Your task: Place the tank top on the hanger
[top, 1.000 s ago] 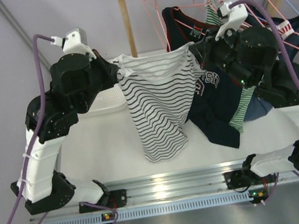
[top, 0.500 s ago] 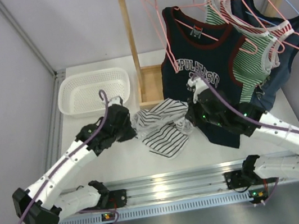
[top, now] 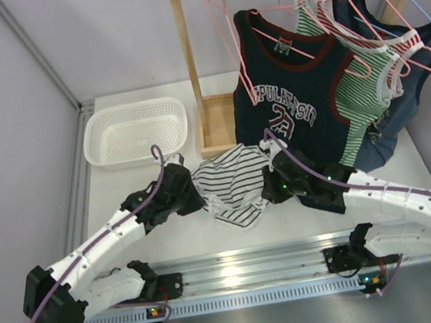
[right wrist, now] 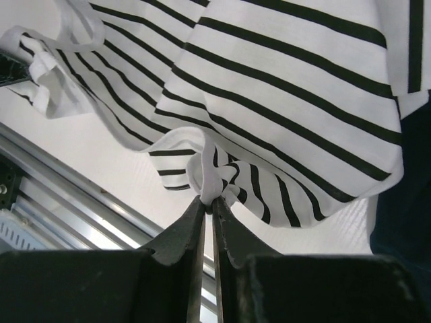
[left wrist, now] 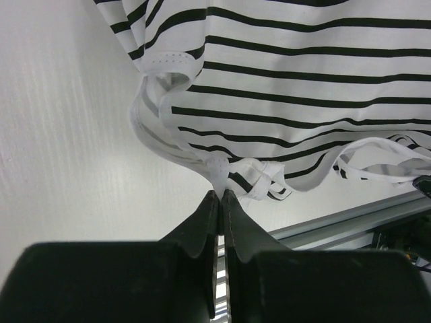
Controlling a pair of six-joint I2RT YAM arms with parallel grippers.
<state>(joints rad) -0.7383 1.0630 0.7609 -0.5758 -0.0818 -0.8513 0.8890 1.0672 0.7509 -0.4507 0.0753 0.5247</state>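
The tank top (top: pixel 232 185), white with thin dark stripes, lies crumpled on the table between my two grippers. My left gripper (top: pixel 199 202) is at its left edge, and in the left wrist view the jaws (left wrist: pixel 221 194) pinch a white strap of the tank top (left wrist: pixel 303 81). At the right edge my right gripper (top: pixel 269 190) holds on too. In its wrist view the jaws (right wrist: pixel 210 200) are shut on a white hem fold of the tank top (right wrist: pixel 283 87). An empty pink hanger (top: pixel 227 45) hangs from the wooden rail, left of the other garments.
A white basket (top: pixel 135 131) sits at the back left. The wooden rack post (top: pixel 187 59) stands behind the top. A navy top with maroon trim (top: pixel 292 100), a green striped top (top: pixel 363 81) and a light blue hanger (top: pixel 421 6) hang at the right. A metal rail (top: pixel 249 267) runs along the near edge.
A second ago both arms held the top up high and spread out. They have come down, and the top now lies bunched on the table, still pinched at both ends.
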